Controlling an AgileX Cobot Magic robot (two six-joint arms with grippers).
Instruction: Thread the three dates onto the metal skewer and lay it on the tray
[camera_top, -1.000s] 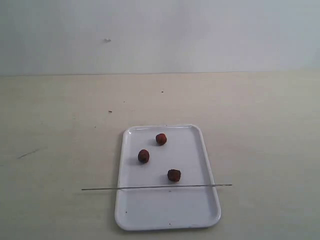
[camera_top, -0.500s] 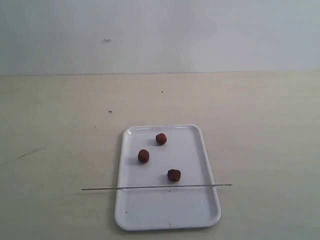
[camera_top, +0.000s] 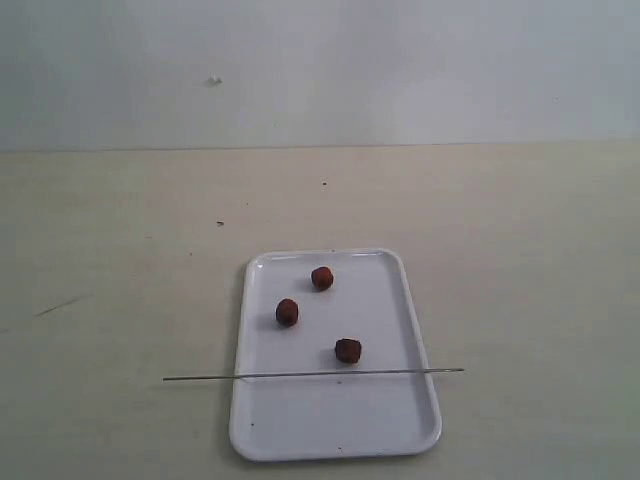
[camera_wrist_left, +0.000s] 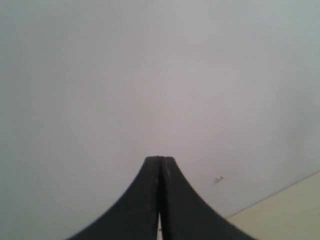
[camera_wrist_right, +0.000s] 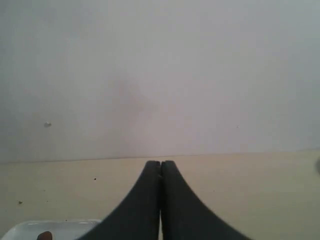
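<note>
Three dark reddish-brown dates lie loose on the white tray: one at the far end, one left of middle, one nearer the front. The thin metal skewer lies across the tray's near half, both ends overhanging onto the table. Neither arm shows in the exterior view. My left gripper is shut and empty, facing the wall. My right gripper is shut and empty too, with a tray corner and the edge of a date low in its view.
The beige table stretches around the tray up to a pale wall. A few small dark specks mark the table surface.
</note>
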